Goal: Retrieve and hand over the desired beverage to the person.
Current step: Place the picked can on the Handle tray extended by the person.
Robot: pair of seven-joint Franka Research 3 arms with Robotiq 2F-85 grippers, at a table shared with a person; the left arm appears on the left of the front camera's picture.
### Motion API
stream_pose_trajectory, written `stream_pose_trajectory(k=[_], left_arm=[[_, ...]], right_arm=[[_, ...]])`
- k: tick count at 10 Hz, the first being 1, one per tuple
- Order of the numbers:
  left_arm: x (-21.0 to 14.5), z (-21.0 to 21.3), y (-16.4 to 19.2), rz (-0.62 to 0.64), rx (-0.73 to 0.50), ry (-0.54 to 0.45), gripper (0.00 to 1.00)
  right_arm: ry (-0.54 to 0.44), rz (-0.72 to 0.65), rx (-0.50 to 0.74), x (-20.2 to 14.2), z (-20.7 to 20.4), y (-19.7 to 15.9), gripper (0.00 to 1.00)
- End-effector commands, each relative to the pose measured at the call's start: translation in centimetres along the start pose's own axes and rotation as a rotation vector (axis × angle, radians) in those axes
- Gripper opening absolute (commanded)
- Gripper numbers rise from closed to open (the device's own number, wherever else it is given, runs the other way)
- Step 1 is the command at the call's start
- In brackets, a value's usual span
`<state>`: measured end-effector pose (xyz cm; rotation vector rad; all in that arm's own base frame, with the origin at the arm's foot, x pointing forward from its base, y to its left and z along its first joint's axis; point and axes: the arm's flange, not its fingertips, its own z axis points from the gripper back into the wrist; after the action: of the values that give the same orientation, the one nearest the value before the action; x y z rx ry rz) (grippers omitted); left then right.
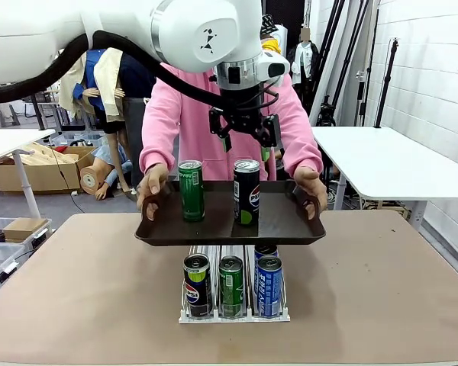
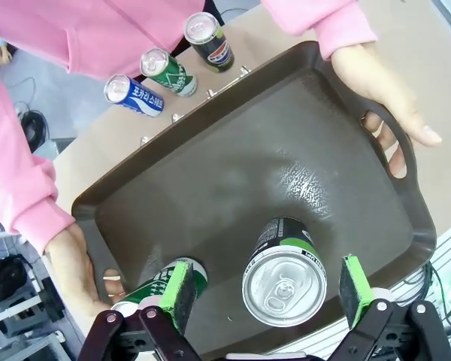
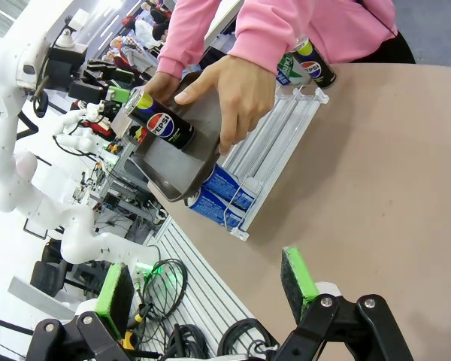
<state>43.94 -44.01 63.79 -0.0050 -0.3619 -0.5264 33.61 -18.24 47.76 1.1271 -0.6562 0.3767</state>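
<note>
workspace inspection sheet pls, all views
surface: tan table, bare around the rack
job's things: person holds brown tray with a green can and a black pepsi can; more cans in the clear rack
clutter: nothing seen
grippers: left gripper open, fingers either side of the pepsi can; right gripper open, empty
cables: black cables on the floor
surroundings: white tables, cardboard boxes

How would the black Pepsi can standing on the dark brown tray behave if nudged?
The black Pepsi can is tall and narrow, so it would probably tip. The dark brown plastic tray looks smooth and hand-held, so it may slide. Once down, its round body would likely roll.
</note>
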Motion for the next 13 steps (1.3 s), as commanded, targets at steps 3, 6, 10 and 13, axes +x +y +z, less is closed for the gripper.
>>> stream_pose_trajectory(k=[3,6,10,13], left_arm=[[0.06,0.14,0.05,-0.003,0.007,-0.005,1.0],[0.06,0.14,0.05,-0.003,0.007,-0.005,1.0],[0.06,0.14,0.05,-0.003,0.007,-0.005,1.0],[0.06,0.14,0.05,-0.003,0.007,-0.005,1.0]], right_arm=[[-0.009,0.01,0.011,0.02,0.05,-0.03,1.0],[-0.009,0.01,0.011,0.02,0.05,-0.03,1.0],[-0.009,0.01,0.011,0.02,0.05,-0.03,1.0],[-0.009,0.01,0.011,0.02,0.05,-0.03,1.0]])
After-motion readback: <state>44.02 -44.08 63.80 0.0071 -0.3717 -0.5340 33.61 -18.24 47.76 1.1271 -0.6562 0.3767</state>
